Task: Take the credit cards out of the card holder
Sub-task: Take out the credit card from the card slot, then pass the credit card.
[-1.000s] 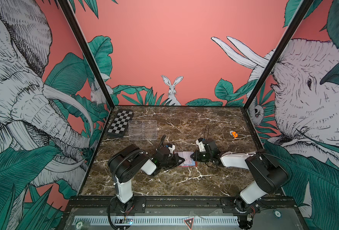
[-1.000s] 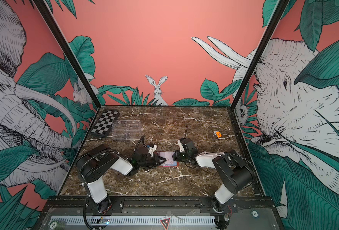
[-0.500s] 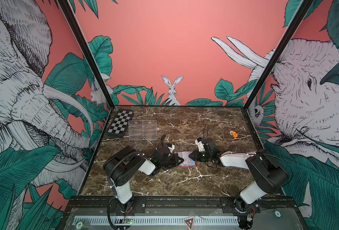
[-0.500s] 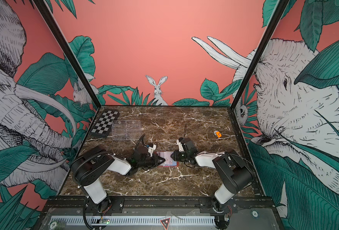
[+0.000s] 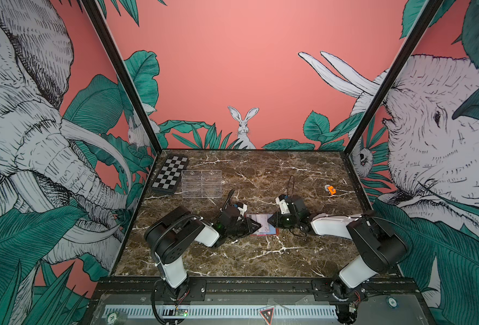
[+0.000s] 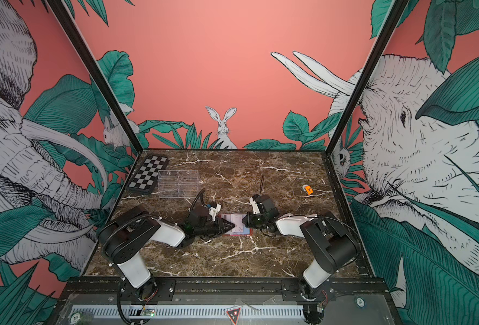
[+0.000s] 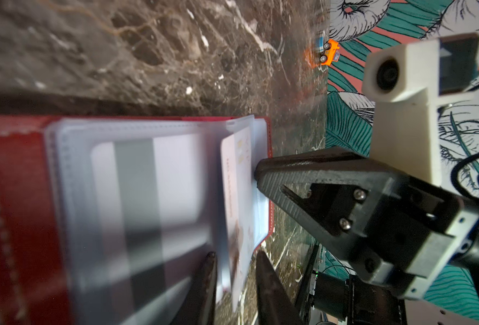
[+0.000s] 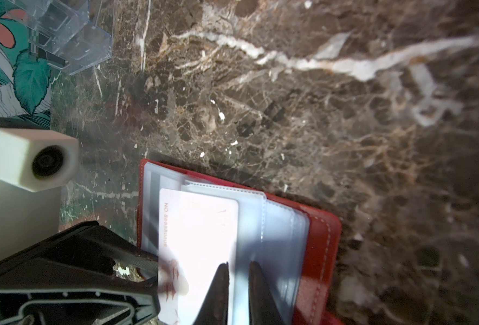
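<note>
Left gripper [image 7: 236,253]: jaws a little apart, astride a corner of the white card [image 7: 234,202]; no firm pinch seen.
Right gripper [image 8: 239,264]: jaws a slit apart at a sleeve's edge; whether they nip it cannot be told.
Table [image 8: 345,112]: polished dark marble. Judged slick, so light goods will skate on it.
Holder [image 8: 320,253]: red, stitched, lying open on the table between both grippers. Judged light and floppy; wants pinning by cover or sleeve while a card is drawn.
Sleeves [image 8: 277,225]: pale clear plastic, soft, fanned. Likely to lift with a card.
White card: on the sleeves, part out past the holder's edge toward the left gripper. Judged thin, light, stiff but springy, glossy. Best hold is on the flat faces at the exposed corner, pulling along the sleeve.
Striped card [image 7: 137,197]: grey stripe, inside a sleeve.
Print [image 8: 165,225]: "NO" and a run of digits along one edge of the white card, the digits not sure; pinkish marks. No brand legible.
</note>
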